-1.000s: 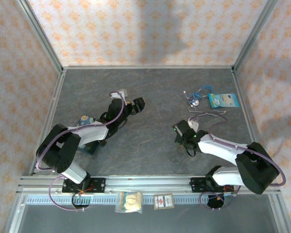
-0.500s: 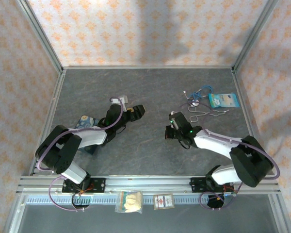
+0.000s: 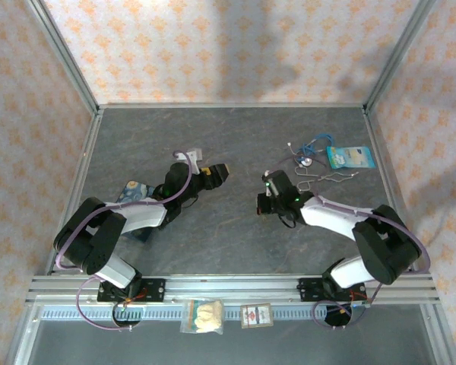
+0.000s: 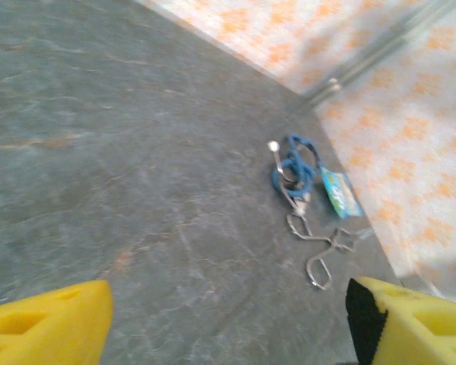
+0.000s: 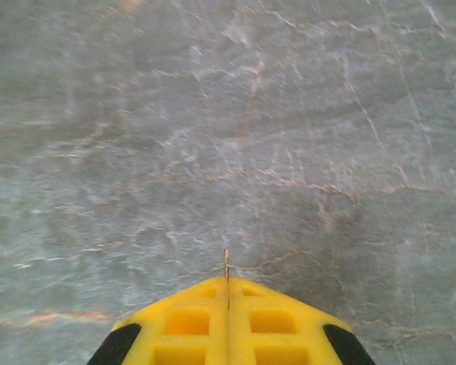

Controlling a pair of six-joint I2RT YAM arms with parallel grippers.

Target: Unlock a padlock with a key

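Grey table (image 3: pixel 235 137), key (image 5: pixel 226 265) between right jaws.

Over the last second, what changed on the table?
The right gripper swung left from beside the wire loop toward the middle of the table, fingers shut on a thin metal edge, apparently the key. The left gripper eased slightly toward the near edge, fingers open and empty. The wire loop, blue cord bundle and blue packet stayed put.

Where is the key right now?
The thin pale metal key pokes out edge-on from the shut right pincer, above the grey table. In the top view, that pincer sits mid-table, to the right of the left pincer.
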